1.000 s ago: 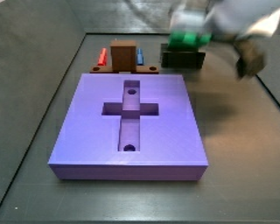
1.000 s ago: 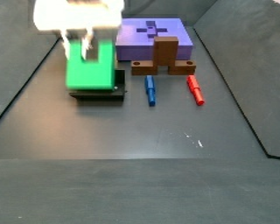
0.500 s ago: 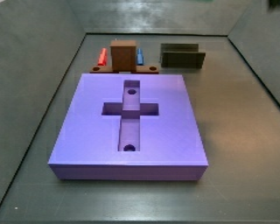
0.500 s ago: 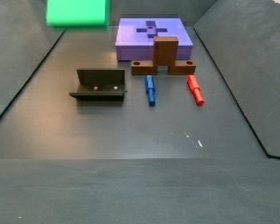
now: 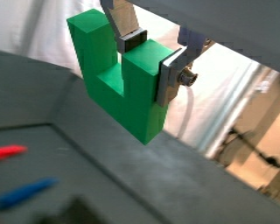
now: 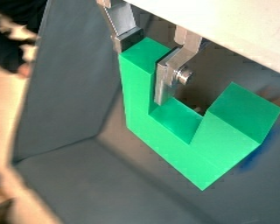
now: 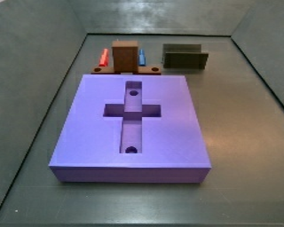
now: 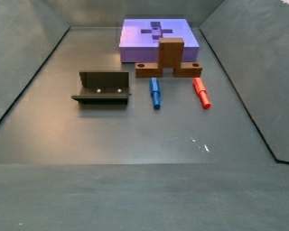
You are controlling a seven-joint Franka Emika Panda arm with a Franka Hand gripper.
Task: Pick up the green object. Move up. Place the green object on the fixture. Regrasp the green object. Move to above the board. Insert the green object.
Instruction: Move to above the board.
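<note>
My gripper (image 5: 150, 59) is shut on the green object (image 5: 113, 79), one silver finger on each side of one prong, and the block hangs in the air. The same hold shows in both wrist views, with the gripper (image 6: 146, 59) clamping a prong of the green object (image 6: 178, 131). Neither gripper nor green object appears in the side views. The dark fixture (image 7: 186, 58) stands bare on the floor (image 8: 101, 87). The purple board (image 7: 97, 133) with its cross recess and two holes lies flat, also seen as the board (image 8: 141, 41) at the far end.
A brown block (image 7: 125, 57) stands beside the board, also visible as the brown block (image 8: 172, 56). A red piece (image 8: 201, 91) and a blue piece (image 8: 154, 91) lie on the floor near it. Grey walls enclose the dark floor.
The gripper has lifted the green object off the fixture and risen out of both side views; half a second ago the block still showed at the top edge of one.
</note>
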